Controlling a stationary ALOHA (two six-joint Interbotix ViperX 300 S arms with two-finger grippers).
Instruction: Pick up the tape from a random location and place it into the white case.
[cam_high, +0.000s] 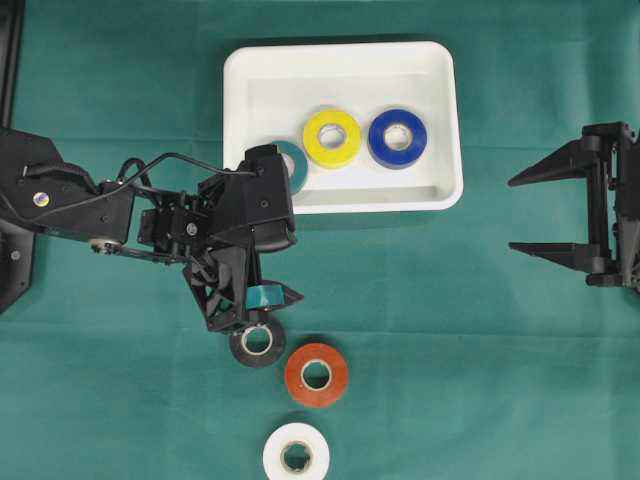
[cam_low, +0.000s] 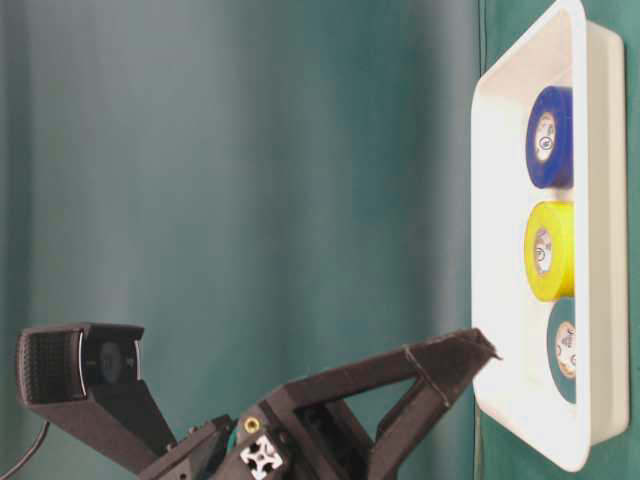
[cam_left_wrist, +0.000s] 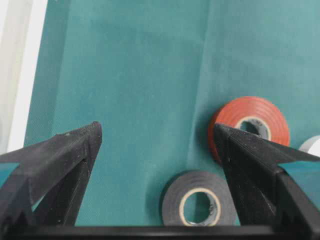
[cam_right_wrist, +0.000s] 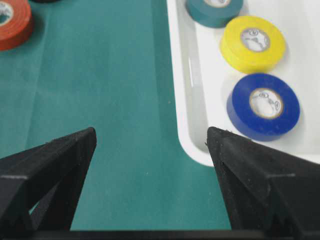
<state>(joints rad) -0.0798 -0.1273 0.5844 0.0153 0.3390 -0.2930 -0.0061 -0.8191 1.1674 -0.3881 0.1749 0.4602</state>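
Tape rolls lie on the green surface (cam_high: 480, 330) on the near side of the white case (cam_high: 440, 120): a white roll (cam_high: 296, 452) farthest from it, an orange roll (cam_high: 316, 374) next toward it, then a black roll (cam_high: 258, 342), all three outside the case and apart from it. The left gripper (cam_high: 255, 308) hangs over the black roll, between it and the case's near rim, its fingers (cam_left_wrist: 65, 150) spread wide with nothing between them; in its wrist view the black roll shows in the gap and the orange roll lies beside the right-hand finger. Inside the case, a teal roll (cam_high: 293, 165), a yellow roll (cam_high: 332, 137) and a blue roll (cam_high: 397, 137) lie flat in a row. The right gripper (cam_high: 545, 215) sits to the right of the case, well clear of it, fingers spread and empty.
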